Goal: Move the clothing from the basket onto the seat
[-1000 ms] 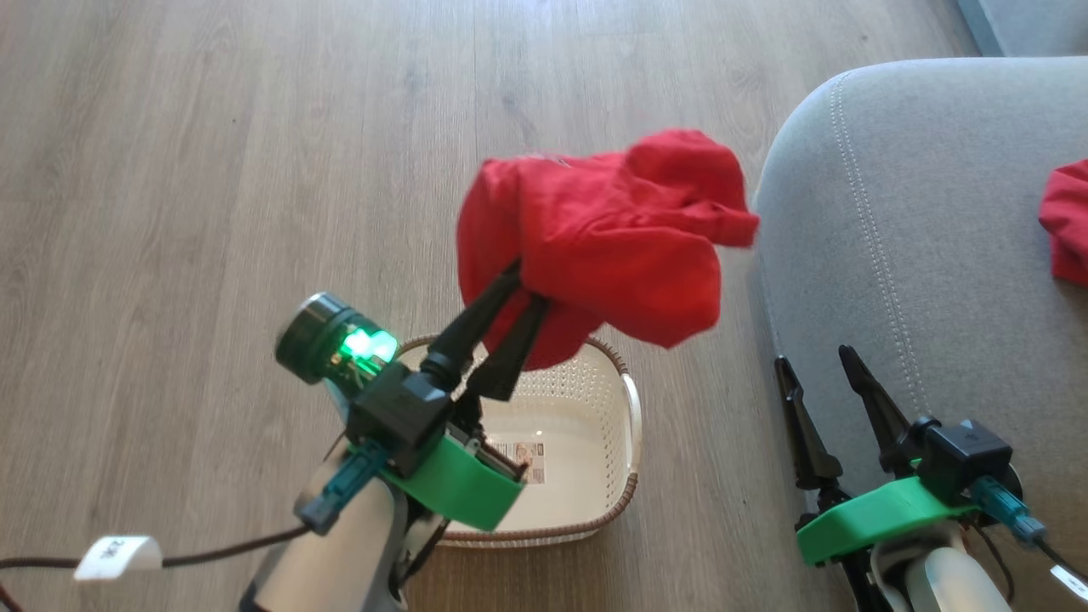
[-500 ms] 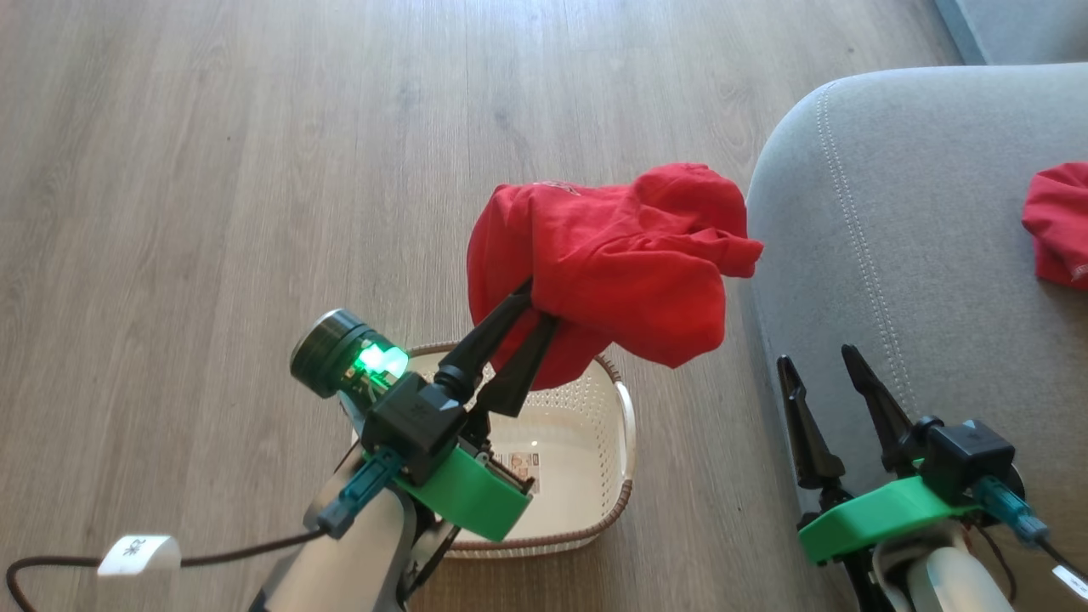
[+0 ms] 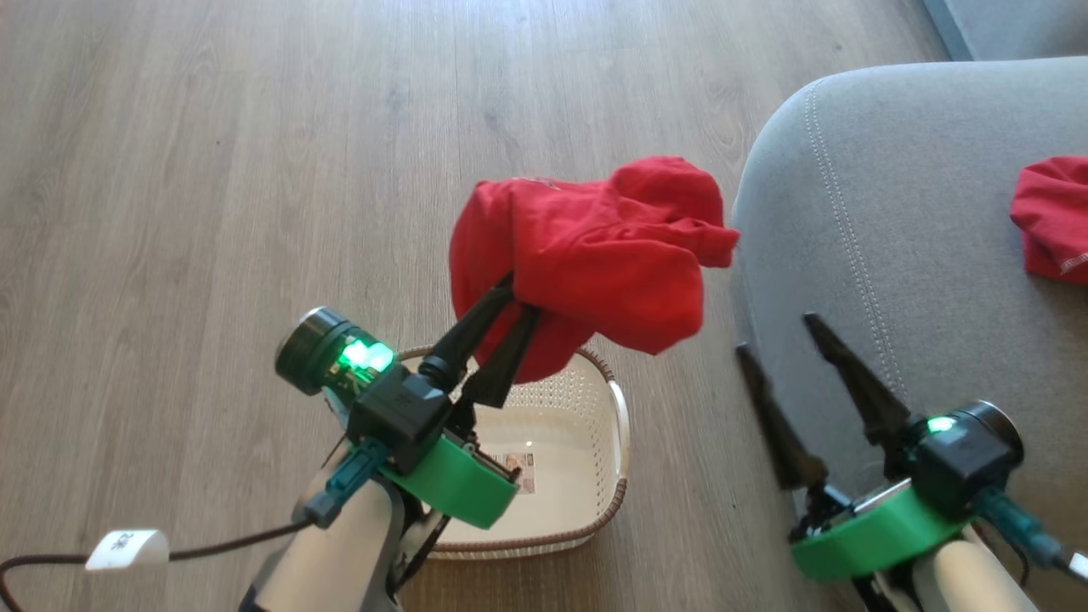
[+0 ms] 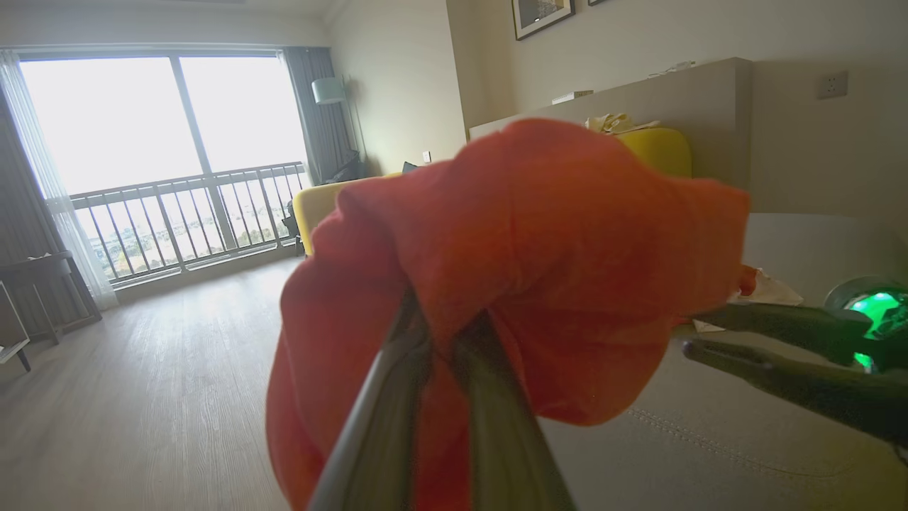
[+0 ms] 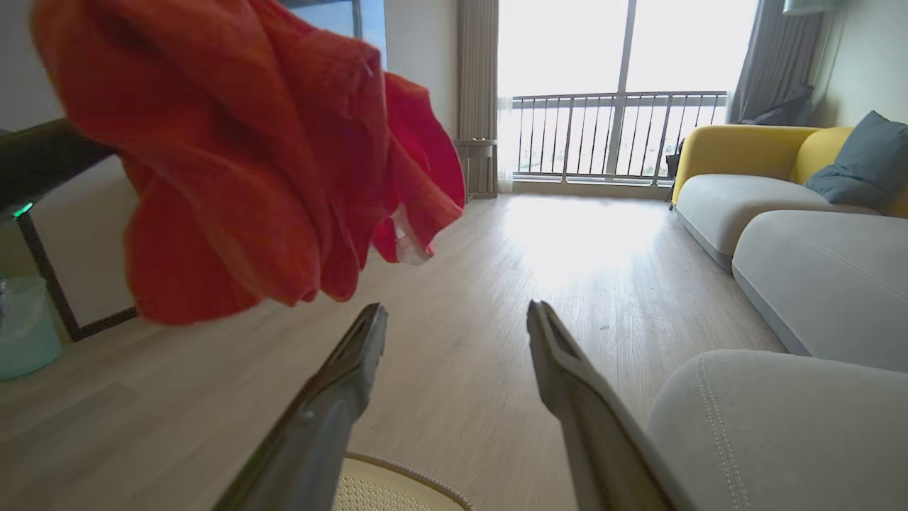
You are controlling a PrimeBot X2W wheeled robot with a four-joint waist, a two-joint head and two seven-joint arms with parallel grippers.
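basket (image 3: 578,398) on the wood floor (image 3: 212,170), nearest the robot; its label shows, no cloth seen inside. left claw (image 3: 520,299) pinched narrow on a red garment (image 3: 586,255), which hangs bunched in the air above the basket's far rim, just short of the seat (image 3: 918,272). right claw (image 3: 774,331) spread wide, empty, by the seat's near edge. farther right, a second garment (image 3: 1050,217) lies on the seat. step in hand, as i read it: the carry. next move calls for bringing the load right until the right claw closes on it, then letting go with the left.
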